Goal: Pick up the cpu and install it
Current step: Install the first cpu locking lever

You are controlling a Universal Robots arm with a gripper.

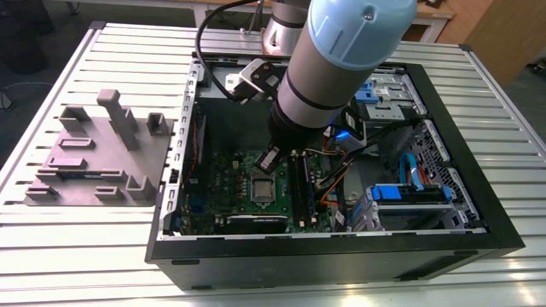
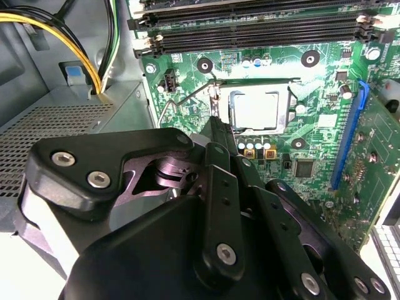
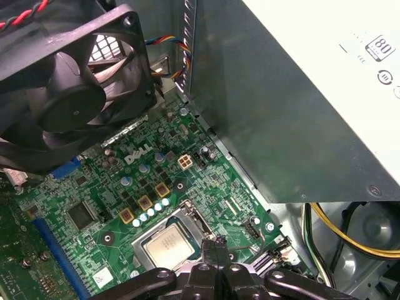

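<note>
The cpu (image 2: 256, 109) already sits in its socket (image 3: 187, 215) just below the hand (image 2: 215, 125), whose fingers look pressed together, so locking it down seems the step in hand.

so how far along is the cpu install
The cpu already sits inside the socket frame on the motherboard. The end effector hovers close beside the socket, holding nothing visible. The thin retention lever looks raised, so latching seems left.
</note>
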